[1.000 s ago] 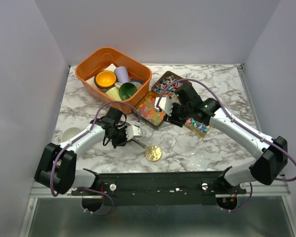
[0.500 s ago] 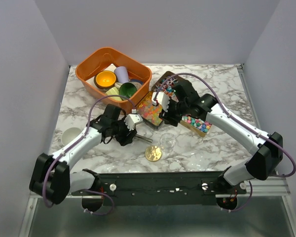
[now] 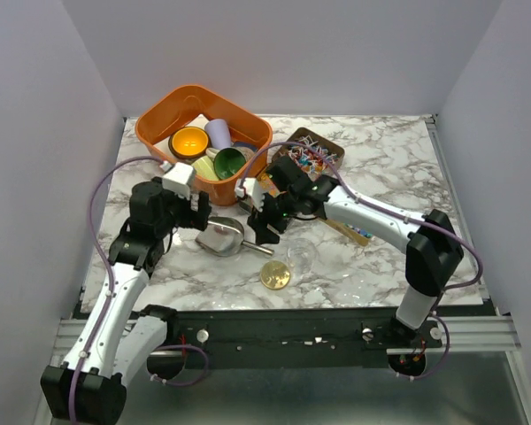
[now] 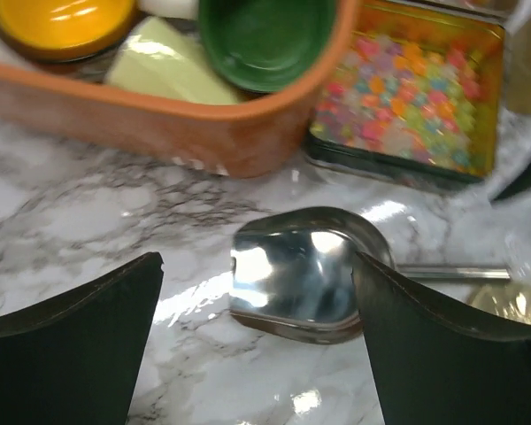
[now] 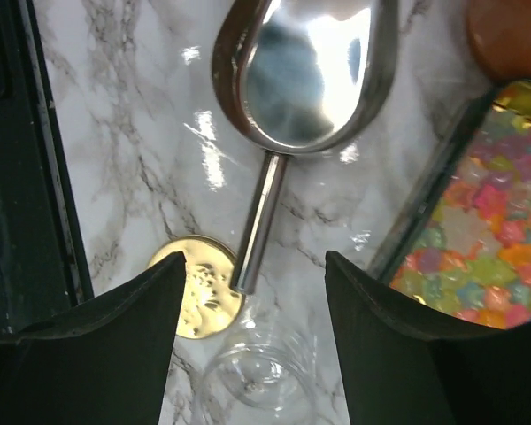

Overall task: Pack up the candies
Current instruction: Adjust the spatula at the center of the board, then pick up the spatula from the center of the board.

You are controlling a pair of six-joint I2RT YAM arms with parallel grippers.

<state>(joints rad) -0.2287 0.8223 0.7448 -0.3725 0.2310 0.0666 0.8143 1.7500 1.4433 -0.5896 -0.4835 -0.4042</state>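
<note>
Near the surface's middle, the metal scoop point(image 4: 305, 270) lies empty. Left gripper point(image 4: 257, 266) gapes wide over it, holding nothing; right gripper point(image 5: 257, 258) hangs spread above the handle. Candies point(image 4: 407, 84) sit in their tin beside the orange bin point(image 4: 159, 115), the glass jar point(image 5: 252, 381) looks empty, so packing's all ahead.

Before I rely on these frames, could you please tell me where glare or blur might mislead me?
Left wrist: the scoop shines white in its bowl, and the candies behind it look soft. Right wrist: sharp, but light streaks glare on the marble table. Top external: evenly lit, though the clear glass barely shows.
</note>
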